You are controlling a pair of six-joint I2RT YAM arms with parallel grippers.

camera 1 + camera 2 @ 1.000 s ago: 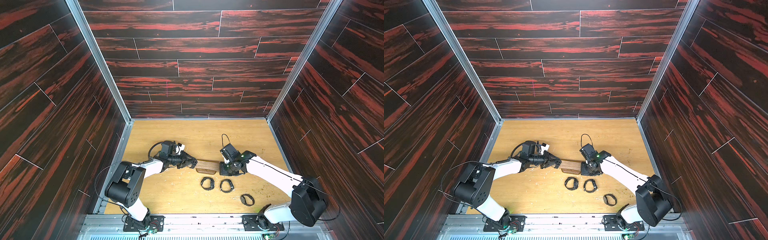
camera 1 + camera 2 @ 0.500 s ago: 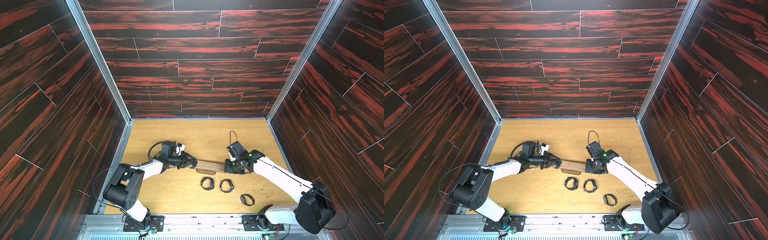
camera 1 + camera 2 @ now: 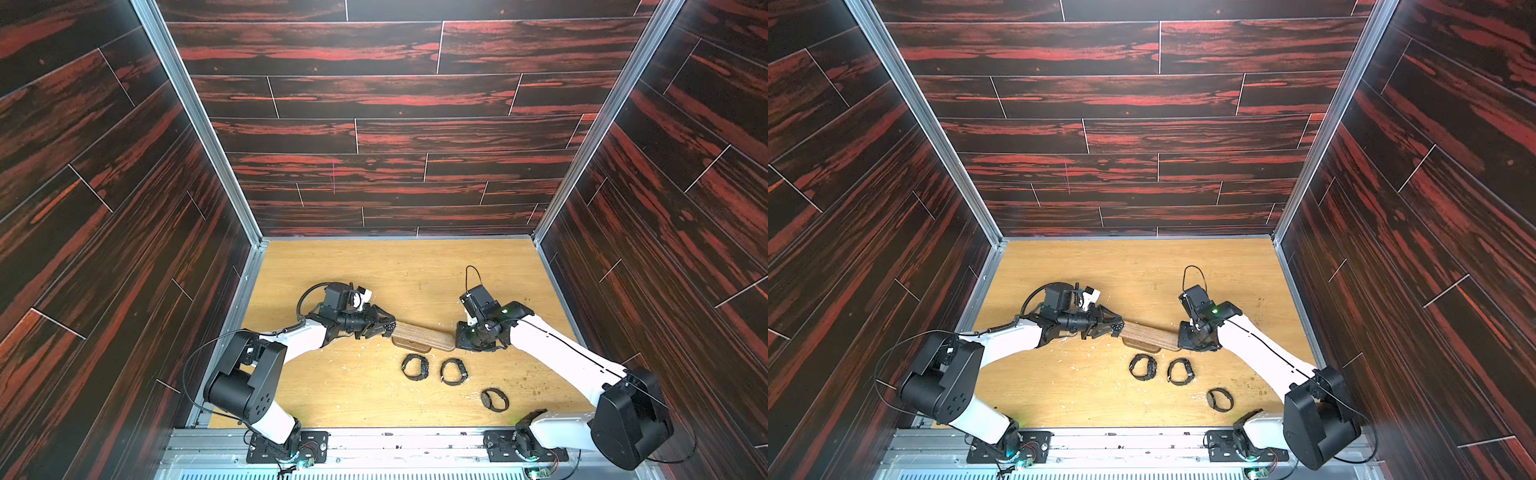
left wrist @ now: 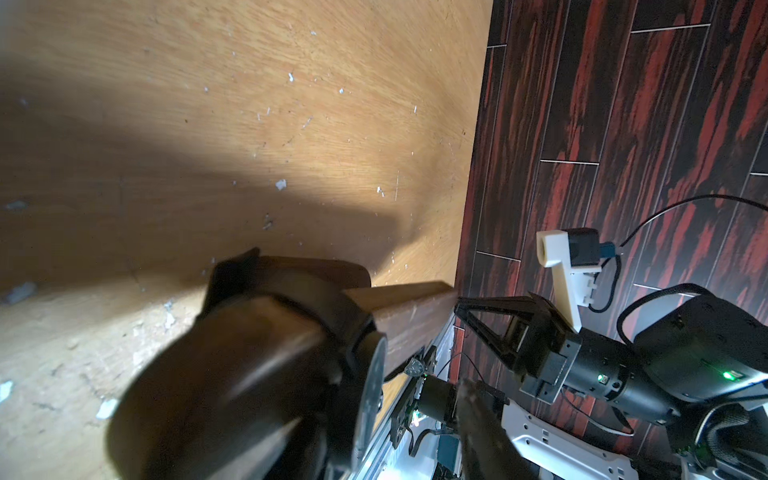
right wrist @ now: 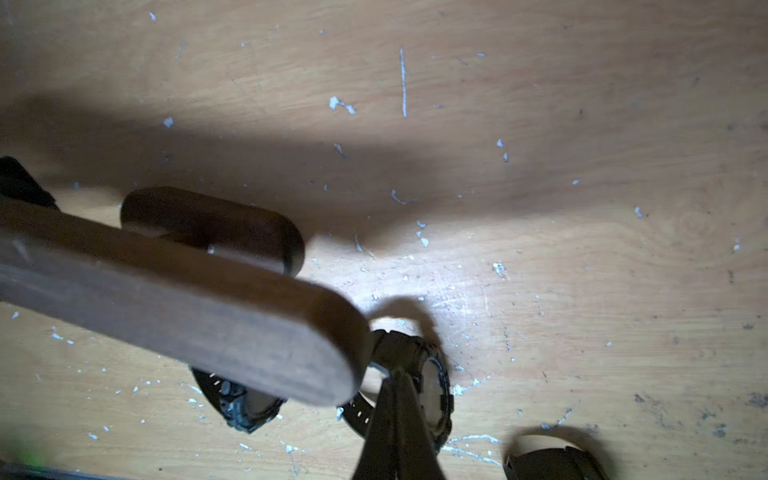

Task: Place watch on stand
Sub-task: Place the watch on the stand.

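The left gripper has its jaws parted beside the watch, which is looped over the left end of the stand. The bar's long axis runs rightward to the right gripper, which is closed, empty and touching the right end. 3 other watches lie nearer.

Dark red-streaked walls, scuffed wooden floor.
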